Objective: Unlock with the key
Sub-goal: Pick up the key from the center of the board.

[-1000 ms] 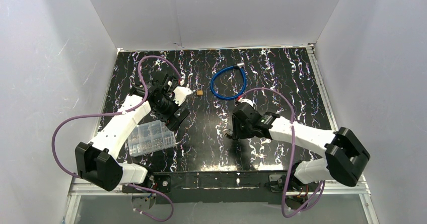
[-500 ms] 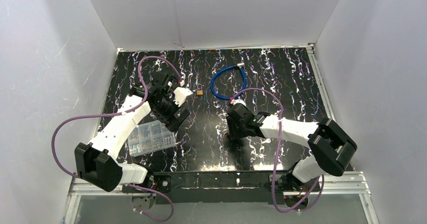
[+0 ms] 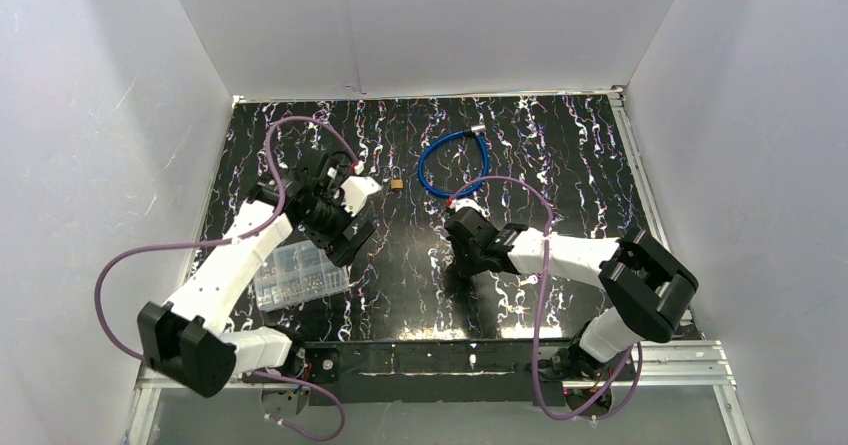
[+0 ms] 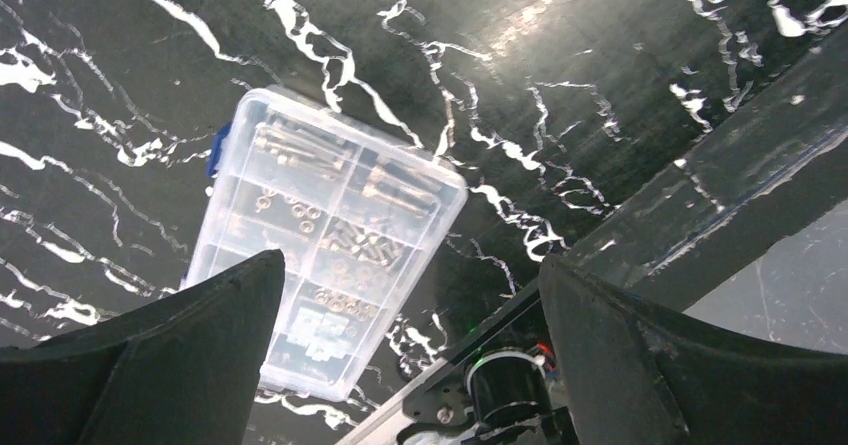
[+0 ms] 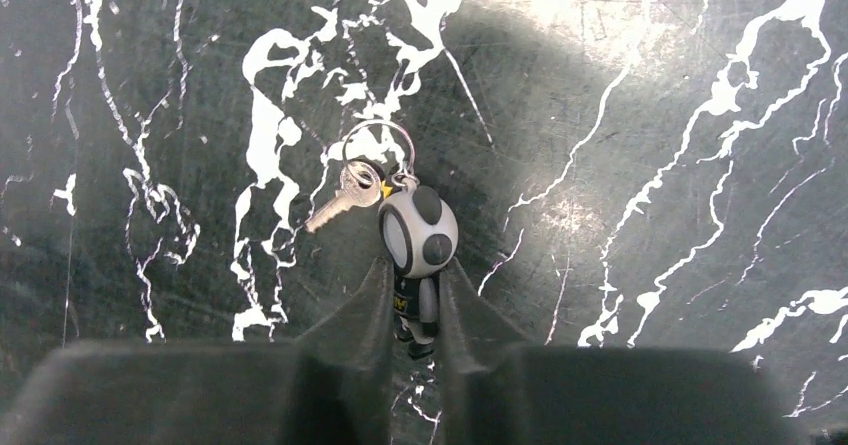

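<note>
The right fingers [image 5: 362, 310] are pinched on the legs of the small helmeted fob figure [image 5: 418, 235], which lies flat on the counter [image 5: 650, 215]. The key [image 5: 345, 197] hangs on its ring at the figure's 10 o'clock and, as far as I can judge, is not yet lifted. In the overhead view the padlock [image 3: 397, 182] sits well apart at about 11 o'clock from that hand, near the blue cable [image 3: 453, 165] and untouched. The left fingers [image 4: 180, 345] stand wide apart and empty above the parts box [image 4: 330, 235]. Only the pickup is under way. Carrying, inserting and turning the key remain.
</note>
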### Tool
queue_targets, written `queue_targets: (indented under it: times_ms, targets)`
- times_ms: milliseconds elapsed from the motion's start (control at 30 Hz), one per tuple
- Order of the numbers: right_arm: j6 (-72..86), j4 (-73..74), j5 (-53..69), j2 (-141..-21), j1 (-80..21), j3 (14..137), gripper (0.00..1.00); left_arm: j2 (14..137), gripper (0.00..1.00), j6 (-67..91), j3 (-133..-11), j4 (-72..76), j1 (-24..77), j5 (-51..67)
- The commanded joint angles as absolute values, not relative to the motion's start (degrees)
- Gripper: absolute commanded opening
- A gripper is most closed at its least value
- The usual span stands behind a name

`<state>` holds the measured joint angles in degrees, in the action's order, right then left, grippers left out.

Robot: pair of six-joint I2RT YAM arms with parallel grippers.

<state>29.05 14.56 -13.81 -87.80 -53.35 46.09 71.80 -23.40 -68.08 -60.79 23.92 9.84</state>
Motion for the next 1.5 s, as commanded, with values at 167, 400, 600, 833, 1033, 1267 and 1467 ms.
queue_targets:
  times_ms: [167,400,600,833,1033,1267,1467]
  targets:
    - [24.4,22.5,5.3,-73.5,-53.7,54.2,0.01,54.9,0.99,-18.5,-62.2,-48.2,24.4,38.7]
    - [20.5,34.4,17.3,-66.9,-54.9,68.8,0.01,54.0,0.99,-10.5,-63.9,-40.1,24.4,51.0]
    - [20.3,42.4,25.7,-68.2,-55.8,83.6,0.01,46.0,0.99,-6.3,-57.3,-23.9,25.0,54.5]
    - [20.6,45.6,32.4,-70.8,-56.4,90.0,0.01,42.6,0.99,-10.6,-57.6,-19.1,25.7,56.3]
    - [19.6,48.7,31.7,-73.9,-59.0,96.5,0.01,40.9,0.99,-8.4,-56.7,-16.9,26.9,63.6]
    - [18.1,51.7,29.6,-77.6,-62.1,102.8,0.01,41.1,1.0,-9.6,-55.5,-16.7,27.4,67.7]
    - [17.5,52.9,28.8,-79.7,-64.0,106.3,0.01,40.9,1.0,-6.1,-54.6,-13.6,27.4,67.5]
